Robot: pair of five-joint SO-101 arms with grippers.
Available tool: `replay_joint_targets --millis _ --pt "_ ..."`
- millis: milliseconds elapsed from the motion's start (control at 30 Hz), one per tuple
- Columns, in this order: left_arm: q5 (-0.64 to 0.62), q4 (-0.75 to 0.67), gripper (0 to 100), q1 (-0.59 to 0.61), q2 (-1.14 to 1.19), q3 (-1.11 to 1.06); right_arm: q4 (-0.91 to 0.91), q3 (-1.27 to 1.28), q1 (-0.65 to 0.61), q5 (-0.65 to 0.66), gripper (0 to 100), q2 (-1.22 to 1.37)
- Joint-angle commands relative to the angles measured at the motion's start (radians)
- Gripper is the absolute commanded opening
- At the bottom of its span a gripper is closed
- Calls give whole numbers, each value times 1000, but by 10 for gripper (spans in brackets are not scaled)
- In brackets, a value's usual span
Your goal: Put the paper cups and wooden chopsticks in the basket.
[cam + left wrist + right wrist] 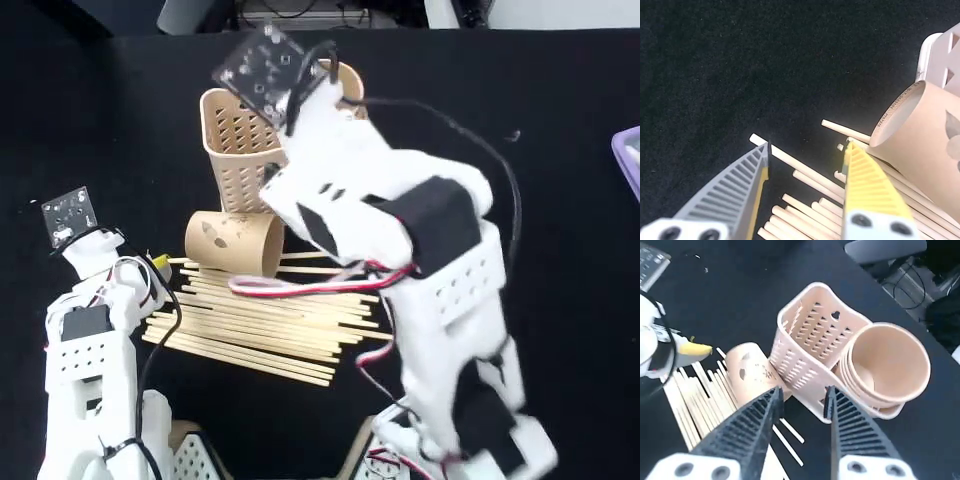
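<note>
Black felt-like covering is lying over the bench. The right arm is stretching up through the middle of the high view and hiding most of the right half of the basket, which is sitting at upper centre. A purple thing is poking in at the right edge, well apart from everything else. A smooth grey object is showing in the right wrist view, well apart from the basket.

The chopsticks are lying in a loose pile at lower centre of the high view. Their long axes are running left to right across the frame and dipping slightly toward the right. A loose paper cup is lying on its side on the pile's upper edge, just below the basket. Its axis is running roughly along the sticks, with one round end facing the left arm, and it is sitting between that arm and the basket. Stacked cups are standing nested in one end of the basket, mouths up.

The left claw is hanging spread wide at the left end of the pile, with stick ends showing between its grey and yellow fingers and nothing pinched. The right claw is hovering above the basket with its black fingers parted and the basket's near wall showing between the tips. Whether they are touching it I cannot tell.
</note>
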State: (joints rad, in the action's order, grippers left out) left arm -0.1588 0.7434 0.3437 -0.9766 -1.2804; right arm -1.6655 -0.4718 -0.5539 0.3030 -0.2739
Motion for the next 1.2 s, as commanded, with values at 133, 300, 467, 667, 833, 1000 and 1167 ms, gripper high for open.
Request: replay_joint_targets --millis 133,300,467,667,833,1000,1167 --pt "-3 -15 241 10 -18 18 296 688 -11 -12 142 -346" --pt "-3 -17 241 5 -18 18 483 1000 -126 -17 145 -473" --pt "-3 -17 241 10 -18 18 660 1164 -203 -18 163 -472" --pt "-3 -17 241 10 -18 18 781 1233 -201 -215 284 -326" --pt "-3 -17 241 10 -18 18 818 1182 -206 -347 245 -186" --pt "-3 -17 241 10 -18 18 816 1130 -204 -358 211 -97" --pt "-3 -17 241 10 -20 18 815 1110 -203 -353 203 -71"
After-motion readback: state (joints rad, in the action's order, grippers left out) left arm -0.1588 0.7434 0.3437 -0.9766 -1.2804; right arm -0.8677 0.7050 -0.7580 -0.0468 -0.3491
